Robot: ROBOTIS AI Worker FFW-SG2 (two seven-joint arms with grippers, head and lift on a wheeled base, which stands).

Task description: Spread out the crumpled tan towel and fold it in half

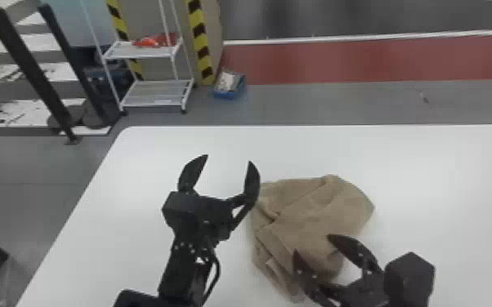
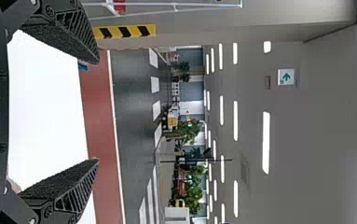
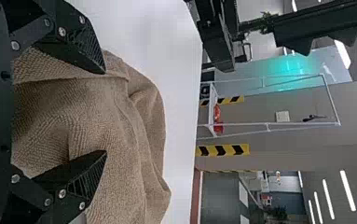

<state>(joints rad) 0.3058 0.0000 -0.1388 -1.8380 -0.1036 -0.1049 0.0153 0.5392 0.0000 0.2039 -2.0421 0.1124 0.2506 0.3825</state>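
- Towel (image 1: 314,212): bunched on white table (image 1: 155,163); I judge spreading and folding both left to do.
- My left gripper (image 1: 229,158): fingers parted, empty, near towel.
- My right gripper (image 1: 312,243): fingers parted over towel, grasping nothing.

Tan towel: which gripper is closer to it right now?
Right. The right gripper is at the near side of the towel, its open fingers over the fabric; the left gripper is open beside the towel's left edge.
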